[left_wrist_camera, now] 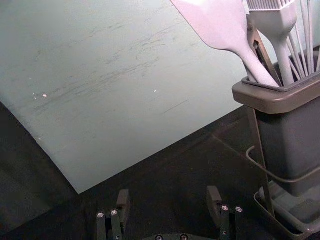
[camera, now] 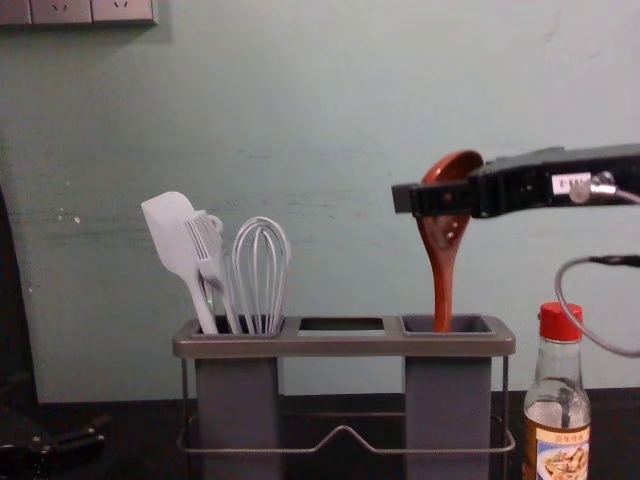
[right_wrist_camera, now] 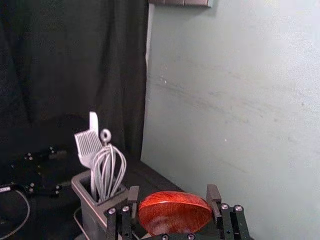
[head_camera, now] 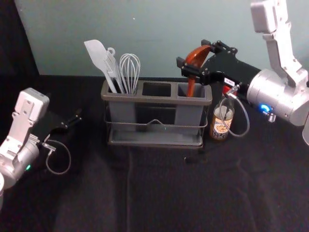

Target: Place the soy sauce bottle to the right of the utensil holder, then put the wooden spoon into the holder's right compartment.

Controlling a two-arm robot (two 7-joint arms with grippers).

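2 robot arms [head_camera: 277, 95] over black cloth [head_camera: 159, 193] suggest a lab.

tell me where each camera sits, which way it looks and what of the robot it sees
Left wrist: on that arm, toward grey plastic utensil holder; open left gripper.
Right wrist: on that arm, over reddish-brown wooden spoon toward pale wall; right gripper holding it.
Head: on top, forward and down; both arms.
Chest: lower, forward, side-on; left gripper low left, right gripper from the right.
Head and chest share holder, spoon, red-capped glass bottle.
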